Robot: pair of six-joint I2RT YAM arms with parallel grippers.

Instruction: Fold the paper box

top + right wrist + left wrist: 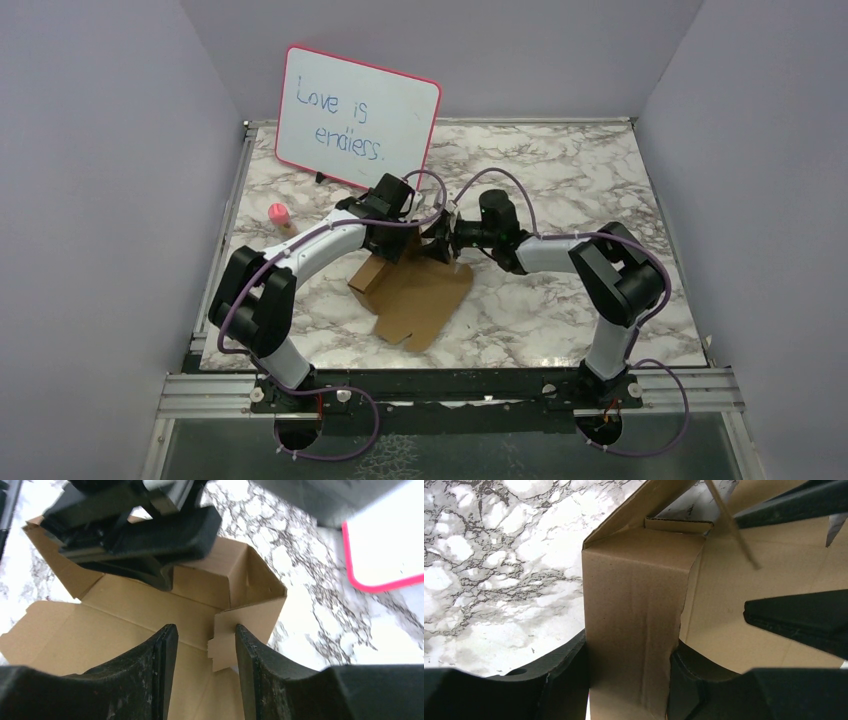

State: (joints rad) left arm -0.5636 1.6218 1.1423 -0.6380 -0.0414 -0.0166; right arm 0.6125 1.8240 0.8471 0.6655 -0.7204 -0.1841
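Left hand (pixel 628 645) gripping paper box (pixel 425 295), whiteboard (pixel 360 115) behind

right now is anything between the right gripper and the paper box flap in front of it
Nothing visible. The right gripper has its open jaws astride the tabbed flap of the paper box, with only the box's own cardboard behind. The left gripper is clamped on a raised wall farther along, outside that gap.

paper box (pixel 420 300) partly hidden, whiteboard (pixel 385 540) cut off
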